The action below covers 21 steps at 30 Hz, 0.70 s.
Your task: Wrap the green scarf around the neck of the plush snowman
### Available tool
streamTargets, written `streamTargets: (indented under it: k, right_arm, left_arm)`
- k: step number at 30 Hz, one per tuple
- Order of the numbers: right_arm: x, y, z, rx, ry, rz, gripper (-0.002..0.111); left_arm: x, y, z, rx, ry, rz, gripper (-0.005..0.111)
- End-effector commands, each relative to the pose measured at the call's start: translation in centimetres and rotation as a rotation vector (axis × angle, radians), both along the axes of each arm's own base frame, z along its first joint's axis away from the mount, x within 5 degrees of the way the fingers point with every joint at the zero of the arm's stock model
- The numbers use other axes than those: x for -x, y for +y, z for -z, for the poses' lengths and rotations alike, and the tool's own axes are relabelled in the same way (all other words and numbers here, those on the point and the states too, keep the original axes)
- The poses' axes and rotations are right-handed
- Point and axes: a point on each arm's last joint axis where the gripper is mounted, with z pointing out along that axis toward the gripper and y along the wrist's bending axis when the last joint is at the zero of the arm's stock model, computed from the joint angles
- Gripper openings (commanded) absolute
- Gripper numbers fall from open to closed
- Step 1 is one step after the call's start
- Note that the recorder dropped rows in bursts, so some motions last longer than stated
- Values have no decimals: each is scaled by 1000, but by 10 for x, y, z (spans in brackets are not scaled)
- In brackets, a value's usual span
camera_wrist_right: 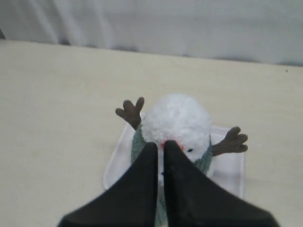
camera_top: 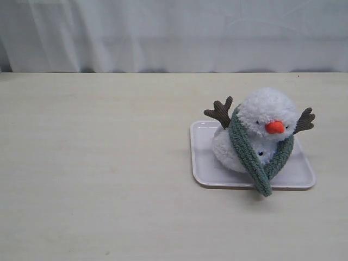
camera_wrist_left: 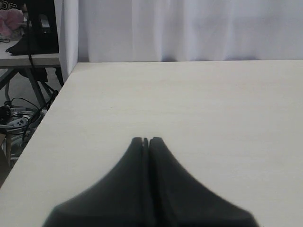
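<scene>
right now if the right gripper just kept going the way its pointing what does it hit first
Probably the plush snowman: the right gripper, jaws closed, points at its face just above the green scarf. Depth is unclear from this view.

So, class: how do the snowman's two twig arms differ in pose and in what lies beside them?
The left twig arm in the exterior view rises beside the green scarf; the right twig arm sits lower, also beside the scarf. Both are brown, forked, and stick out from the plush snowman.

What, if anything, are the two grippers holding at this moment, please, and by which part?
Nothing. The left gripper is shut over bare table; the right gripper is shut and empty above the plush snowman, whose green scarf hangs ungripped.
</scene>
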Motion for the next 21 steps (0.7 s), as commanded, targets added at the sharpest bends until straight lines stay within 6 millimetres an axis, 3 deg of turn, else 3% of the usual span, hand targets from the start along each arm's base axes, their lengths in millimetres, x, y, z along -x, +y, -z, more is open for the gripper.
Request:
streamTargets:
  k: [1, 11, 21]
  right_arm:
    - [28, -13, -12, -50, -107, -4, 4]
    - [76, -37, -25, -140, -290, -3, 4]
    - [111, -54, -27, -202, -418, -3, 4]
  left_arm:
    - [0, 0, 0, 6, -11, 0, 0]
    - [0, 0, 0, 6, -11, 0, 0]
    - [0, 0, 0, 6, -11, 0, 0]
